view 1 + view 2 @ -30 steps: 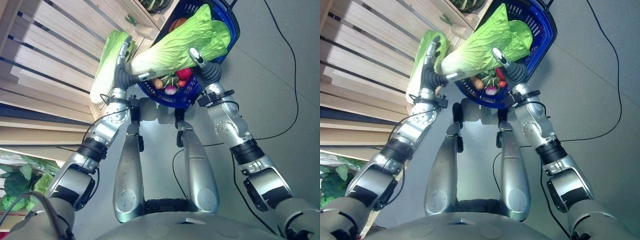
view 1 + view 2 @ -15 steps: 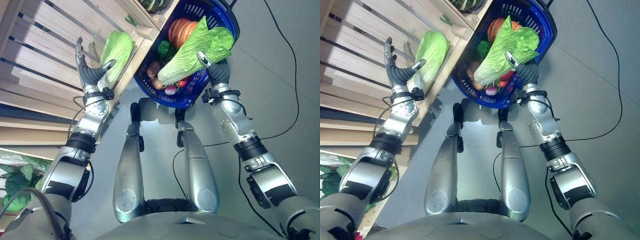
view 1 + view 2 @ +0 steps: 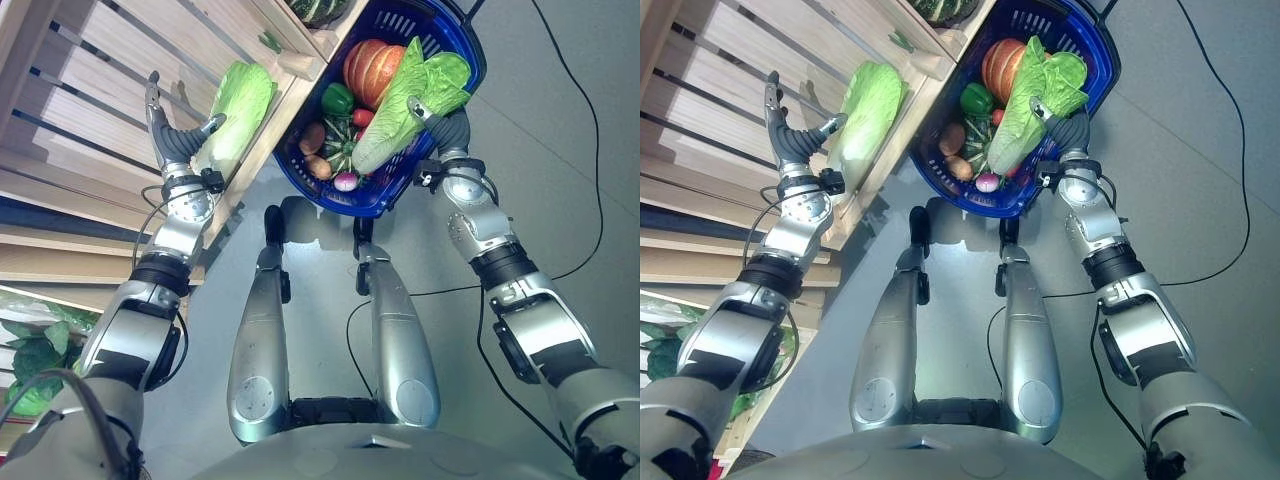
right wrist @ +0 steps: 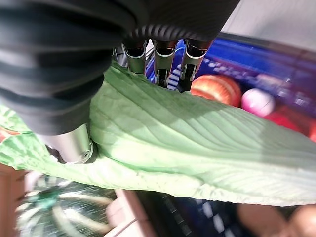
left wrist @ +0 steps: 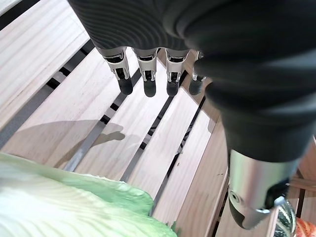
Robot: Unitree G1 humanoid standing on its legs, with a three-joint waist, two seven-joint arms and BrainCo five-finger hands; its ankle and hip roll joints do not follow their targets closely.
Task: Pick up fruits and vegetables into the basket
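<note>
Since a second ago we have moved our left hand (image 3: 172, 135) further over the shelf; it hovers beside the shelf cabbage, fingers spread straight. Our right hand (image 3: 440, 118) clasps the second cabbage (image 3: 405, 95), lowered into the blue basket (image 3: 452, 135), leaves pointing away from us.

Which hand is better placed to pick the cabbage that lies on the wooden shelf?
The left hand: it is open right beside the shelf cabbage on the wooden shelf. The right hand is over the blue basket, gripping another cabbage.
</note>
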